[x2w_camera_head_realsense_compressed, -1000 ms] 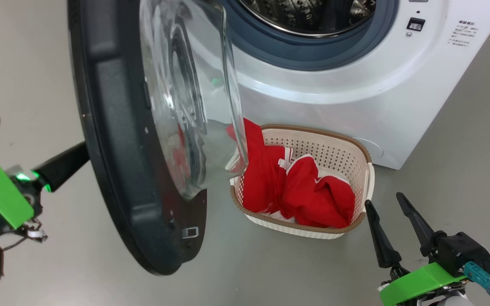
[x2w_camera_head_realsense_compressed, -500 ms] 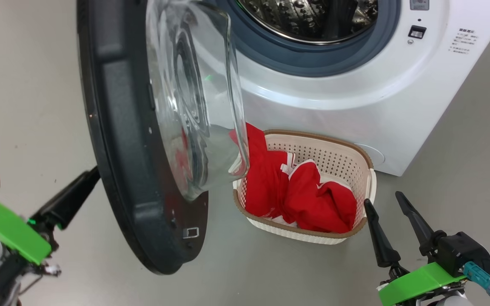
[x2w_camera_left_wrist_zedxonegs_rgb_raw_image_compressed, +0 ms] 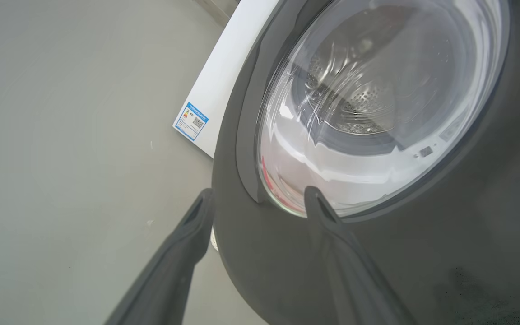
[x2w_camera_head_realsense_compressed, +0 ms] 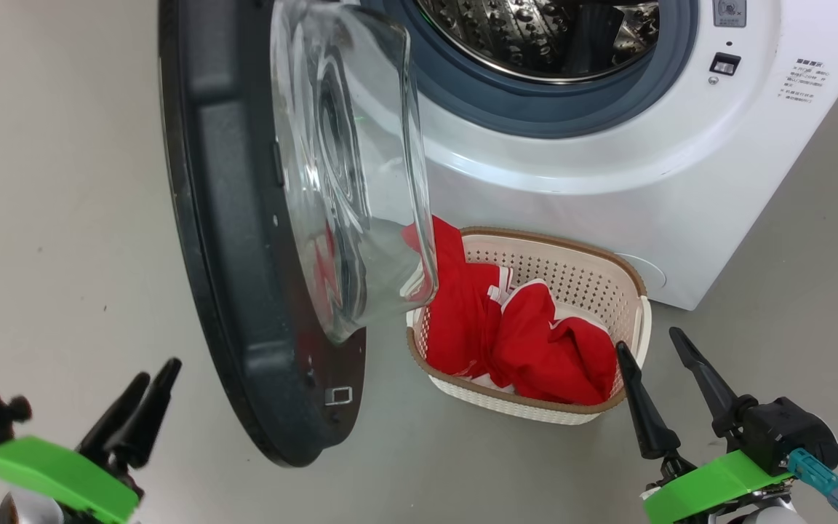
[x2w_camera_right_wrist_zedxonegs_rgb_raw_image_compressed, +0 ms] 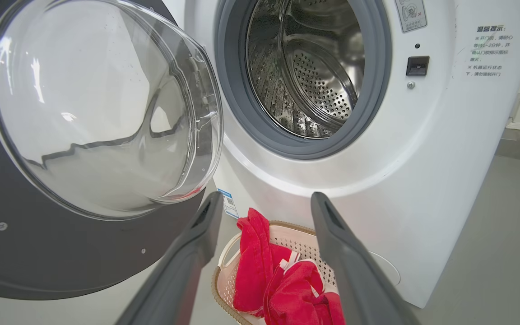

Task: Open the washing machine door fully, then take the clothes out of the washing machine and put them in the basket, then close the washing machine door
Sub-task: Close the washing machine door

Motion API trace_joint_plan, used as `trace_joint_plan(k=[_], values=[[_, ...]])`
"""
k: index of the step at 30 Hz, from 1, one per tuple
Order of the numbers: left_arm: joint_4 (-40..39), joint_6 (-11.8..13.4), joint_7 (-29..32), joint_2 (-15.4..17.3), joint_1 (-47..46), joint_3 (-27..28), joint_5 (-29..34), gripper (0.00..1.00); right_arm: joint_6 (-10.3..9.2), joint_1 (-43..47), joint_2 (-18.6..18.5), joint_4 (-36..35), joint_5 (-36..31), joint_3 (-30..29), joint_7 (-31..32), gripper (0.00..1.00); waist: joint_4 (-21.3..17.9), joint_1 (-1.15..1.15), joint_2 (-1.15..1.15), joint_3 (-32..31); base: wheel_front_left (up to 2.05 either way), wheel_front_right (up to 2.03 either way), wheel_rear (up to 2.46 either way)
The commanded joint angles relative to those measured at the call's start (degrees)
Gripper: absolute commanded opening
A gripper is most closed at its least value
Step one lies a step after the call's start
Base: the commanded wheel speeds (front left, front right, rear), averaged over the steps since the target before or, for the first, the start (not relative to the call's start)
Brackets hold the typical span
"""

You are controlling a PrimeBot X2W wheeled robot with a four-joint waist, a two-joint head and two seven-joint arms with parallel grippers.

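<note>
The washing machine door [x2w_camera_head_realsense_compressed: 244,306] hangs partly open, black rim toward me, and its glass bowl [x2w_camera_head_realsense_compressed: 350,182] points at the white washing machine [x2w_camera_head_realsense_compressed: 608,189]. The steel drum [x2w_camera_right_wrist_zedxonegs_rgb_raw_image_compressed: 314,67] holds no clothes that I can see. The red clothes [x2w_camera_head_realsense_compressed: 535,342] lie in the cream basket [x2w_camera_head_realsense_compressed: 633,280] on the floor in front of the machine, one piece draped over its left rim. My left gripper [x2w_camera_head_realsense_compressed: 158,370] is open, low on the door's outer side and a little apart from the rim. My right gripper [x2w_camera_head_realsense_compressed: 648,340] is open and empty just right of the basket.
Grey floor [x2w_camera_head_realsense_compressed: 62,182] spreads to the left of the door and to the right of the machine. A blue label [x2w_camera_left_wrist_zedxonegs_rgb_raw_image_compressed: 191,122] sits low on the machine's front. The door's lower edge overhangs the basket's left end.
My left gripper has dropped from behind the door's outer face to the lower left, clear of the rim. The head camera has shifted a little. The right gripper has not moved.
</note>
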Motion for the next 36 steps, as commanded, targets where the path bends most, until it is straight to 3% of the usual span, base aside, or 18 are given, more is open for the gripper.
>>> trace_joint_plan(k=[1, 7, 12, 14, 17, 22, 27, 31, 36], values=[[-0.32, -0.38, -2.09, 3.05, -0.69, 1.2, 2.14, 1.0, 0.37, -1.3, -0.5, -1.45, 0.1, 1.59, -0.37, 1.0, 0.01, 0.0, 0.0, -0.05, 0.0, 0.0, 0.0], [5.04, -0.38, -12.96, 3.08, -0.13, -4.91, 7.09, 1.0, 0.37, -1.62, -0.95, -1.42, 0.2, 1.85, -0.37, 1.0, -0.22, 0.0, 0.0, -0.25, 0.0, 0.0, 0.0], [9.31, -0.38, -16.22, 1.55, -0.95, -5.38, 10.61, 1.0, 0.37, -1.64, -1.2, -1.52, 0.2, 1.49, -0.37, 1.0, -0.27, 0.0, 0.0, -0.22, 0.0, 0.0, 0.0], [9.85, -0.38, -16.31, 1.09, -1.33, -3.9, 12.63, 1.0, 0.37, -1.63, -1.24, -1.5, 0.19, 1.43, -0.37, 1.0, -0.26, 0.0, 0.0, -0.23, 0.0, 0.0, 0.0], [9.66, -0.38, -16.37, -1.85, -0.98, 2.67, 20.84, 1.0, 0.37, -1.59, -1.26, -1.54, 0.15, 1.22, -0.37, 1.0, -0.31, 0.0, 0.0, -0.32, 0.0, 0.0, 0.0], [5.29, -0.38, -16.38, -9.63, 2.78, 14.35, 36.43, 1.0, 0.37, -1.52, -1.22, -1.66, 0.12, 1.03, -0.37, 1.0, -0.52, 0.0, 0.0, -0.58, 0.0, 0.0, 0.0], [-0.53, -0.38, -16.39, -15.05, 5.65, 20.81, 48.0, 1.0, 0.37, -1.53, -1.18, -1.86, 0.21, 0.85, -0.37, 1.0, -0.51, 0.0, 0.0, -0.78, 0.0, 0.0, 0.0], [-5.54, -0.38, -16.39, -18.74, 7.37, 23.91, 53.89, 1.0, 0.37, -1.39, -1.05, -2.24, 0.17, 0.63, -0.37, 1.0, -0.43, 0.0, 0.0, -1.03, 0.0, 0.0, 0.0], [-7.54, -0.38, -16.39, -21.38, 9.04, 25.16, 56.32, 1.0, 0.37, -0.84, -0.87, -2.4, 0.31, 0.26, -0.37, 1.0, -0.39, 0.0, 0.0, -1.44, 0.0, 0.0, 0.0]])
